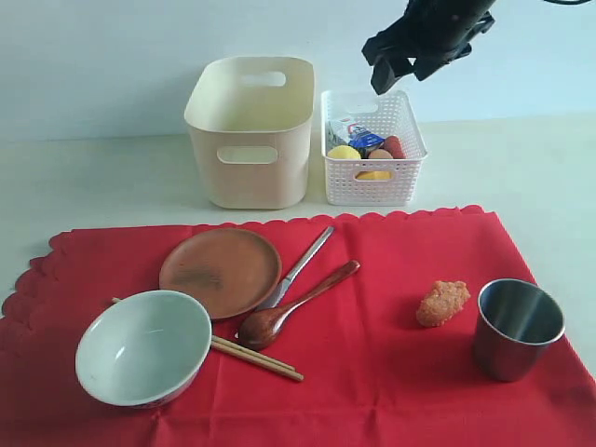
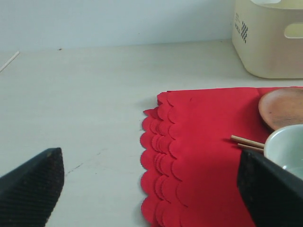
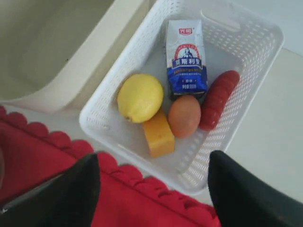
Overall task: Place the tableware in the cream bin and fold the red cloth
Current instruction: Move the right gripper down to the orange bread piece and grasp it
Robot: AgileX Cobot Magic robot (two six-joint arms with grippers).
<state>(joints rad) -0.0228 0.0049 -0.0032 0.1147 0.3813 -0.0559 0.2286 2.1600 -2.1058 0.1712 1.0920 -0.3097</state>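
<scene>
While neither arm holds anything, all tableware lies on the red cloth (image 1: 372, 372), spread flat on the table (image 1: 93, 177).
Left gripper (image 2: 149, 189): fingers spread, at the cloth's left edge.
Right gripper (image 1: 400, 70): fingers spread, above the white basket (image 1: 372, 191).
Cream bin (image 1: 250, 177): far side, just left of the basket, beyond the cloth.
Left half of cloth: bowl (image 1: 144, 346), plate (image 1: 221, 270), chopsticks (image 1: 256, 357), spoon (image 1: 296, 303), metal utensil (image 1: 303, 265).
Steel cup (image 1: 517, 328): near right corner.

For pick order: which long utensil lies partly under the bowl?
The pair of wooden chopsticks; they pass beneath the bowl, whereas the wooden spoon and metal utensil lie clear of it.
</scene>
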